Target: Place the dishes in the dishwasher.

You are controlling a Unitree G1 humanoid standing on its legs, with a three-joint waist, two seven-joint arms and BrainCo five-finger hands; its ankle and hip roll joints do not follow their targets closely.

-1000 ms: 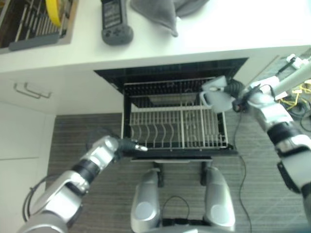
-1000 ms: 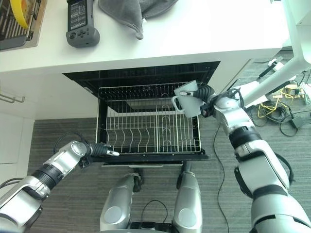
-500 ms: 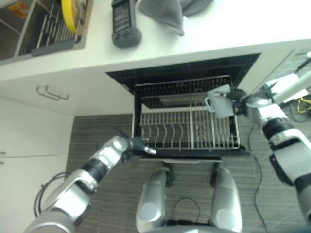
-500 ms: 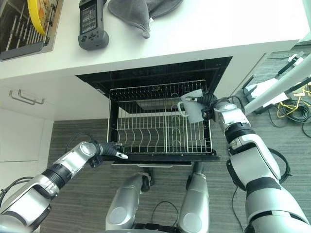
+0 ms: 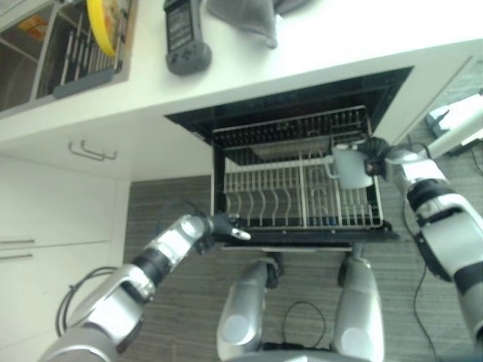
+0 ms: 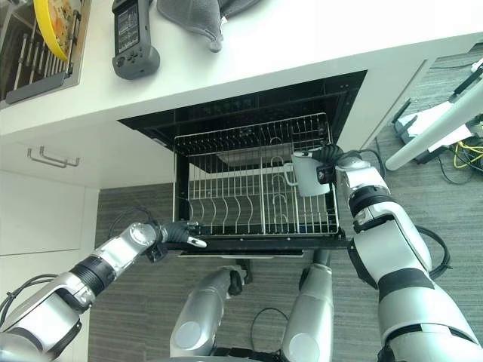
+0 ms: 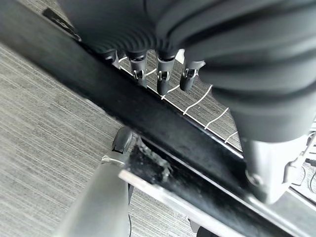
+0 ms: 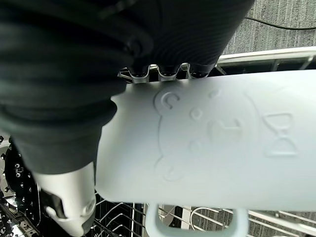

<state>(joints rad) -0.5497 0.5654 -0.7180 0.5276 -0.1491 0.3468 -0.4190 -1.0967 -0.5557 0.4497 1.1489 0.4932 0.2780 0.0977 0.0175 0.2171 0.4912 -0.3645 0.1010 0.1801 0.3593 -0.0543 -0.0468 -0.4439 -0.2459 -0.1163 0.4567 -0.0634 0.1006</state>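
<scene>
A pale blue-grey mug [image 6: 309, 176] with a handle and a raised bear face [image 8: 197, 131] hangs over the right side of the pulled-out wire dish rack [image 6: 226, 205]. My right hand [image 6: 330, 160] is opening around it from the right, fingers behind its wall. The rack holds no dishes that I can see and sticks out of the dark dishwasher opening [image 6: 241, 115] under the white counter. My left hand [image 6: 175, 231] sits at the rack's front left corner, fingers [image 7: 163, 81] curled over the black front rail [image 7: 163, 133].
On the counter [image 6: 317, 38] lie a dark handheld device [image 6: 130, 41] and a grey cloth [image 6: 192, 15]. A sink [image 6: 38, 45] at the far left holds a yellow plate [image 6: 47, 16]. White cabinet fronts [image 6: 45, 204] stand left, a white post [image 6: 438, 128] and cables right.
The camera has shifted. My right hand has carried the mug lower and a little toward the front over the rack's right side. The left hand stays on the front rail.
</scene>
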